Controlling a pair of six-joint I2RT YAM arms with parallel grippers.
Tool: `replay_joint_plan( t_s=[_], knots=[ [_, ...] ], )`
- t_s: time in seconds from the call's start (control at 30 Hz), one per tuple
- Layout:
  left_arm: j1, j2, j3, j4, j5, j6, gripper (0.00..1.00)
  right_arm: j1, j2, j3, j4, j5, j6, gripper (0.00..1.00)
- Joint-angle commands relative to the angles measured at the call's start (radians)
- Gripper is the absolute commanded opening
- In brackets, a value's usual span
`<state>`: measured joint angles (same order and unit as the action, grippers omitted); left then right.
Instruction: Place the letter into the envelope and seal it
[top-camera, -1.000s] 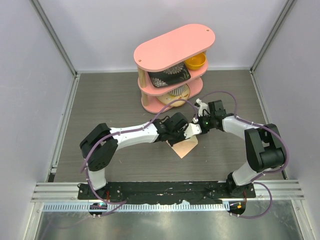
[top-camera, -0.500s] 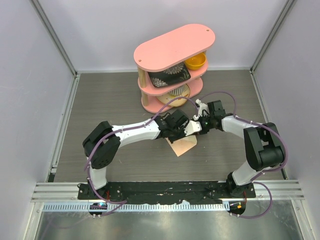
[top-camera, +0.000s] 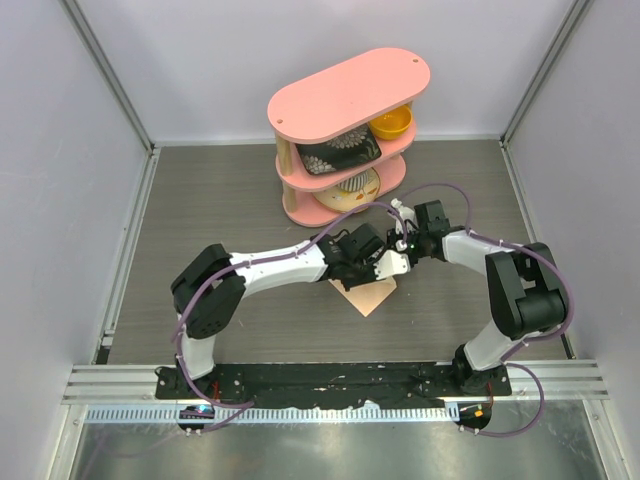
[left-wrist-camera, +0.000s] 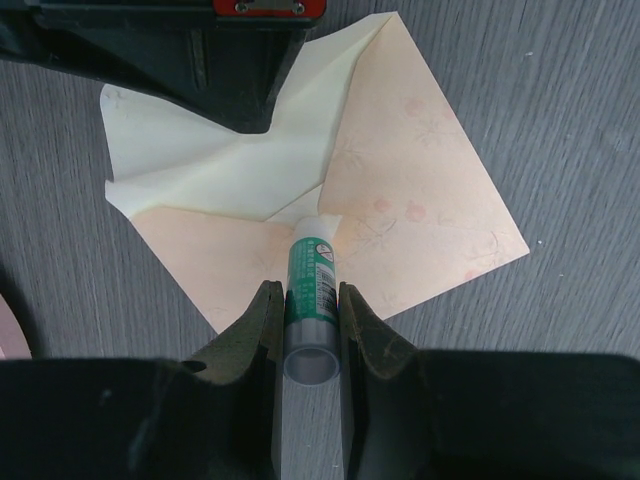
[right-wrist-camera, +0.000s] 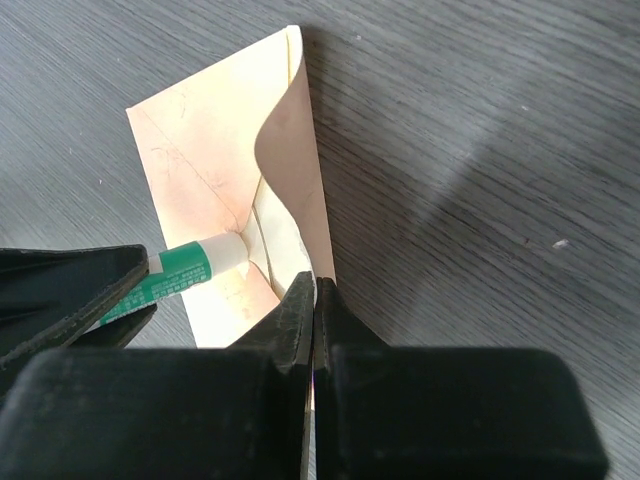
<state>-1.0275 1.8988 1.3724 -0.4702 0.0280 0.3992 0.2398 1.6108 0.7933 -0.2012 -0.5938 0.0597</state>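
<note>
The peach-tan envelope (top-camera: 368, 296) lies on the grey table, back side up, with its flap open. My left gripper (left-wrist-camera: 305, 292) is shut on a green-and-white glue stick (left-wrist-camera: 313, 272), whose white tip touches the envelope (left-wrist-camera: 420, 200) at the point where the seams meet. My right gripper (right-wrist-camera: 313, 283) is shut on the edge of the flap (right-wrist-camera: 290, 150) and holds it curled up off the table. Pale cream paper (left-wrist-camera: 220, 170) shows on the spread flap. The letter does not show as a separate sheet. The glue stick (right-wrist-camera: 185, 265) comes in from the left in the right wrist view.
A pink three-tier shelf (top-camera: 345, 95) stands behind the arms, holding a yellow bowl (top-camera: 392, 123) and a dark patterned dish (top-camera: 335, 155). Grey walls with metal posts close in the table on both sides. Bare grey table (top-camera: 220, 200) lies left of the envelope.
My left arm has reached a little farther right, bringing the glue stick closer to my right gripper. The right gripper and the envelope have hardly moved.
</note>
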Motion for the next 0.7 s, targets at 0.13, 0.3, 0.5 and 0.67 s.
replay_joint_plan(
  t_s=[0.13, 0.3, 0.5, 0.67],
  knots=[
    [0.004, 0.043, 0.040, -0.074, 0.076, 0.027, 0.00, 0.007, 0.014, 0.037, 0.025, -0.018, 0.011, 0.01],
    [0.010, 0.046, 0.039, -0.073, 0.110, 0.021, 0.00, 0.007, 0.038, 0.049, 0.020, -0.024, 0.014, 0.01],
    [0.007, 0.062, 0.054, -0.044, 0.144, 0.006, 0.00, 0.009, 0.041, 0.052, 0.019, -0.027, 0.015, 0.01],
    [0.003, 0.082, 0.083, -0.038, 0.144, -0.003, 0.00, 0.012, 0.047, 0.053, 0.025, -0.029, 0.022, 0.01]
  ],
)
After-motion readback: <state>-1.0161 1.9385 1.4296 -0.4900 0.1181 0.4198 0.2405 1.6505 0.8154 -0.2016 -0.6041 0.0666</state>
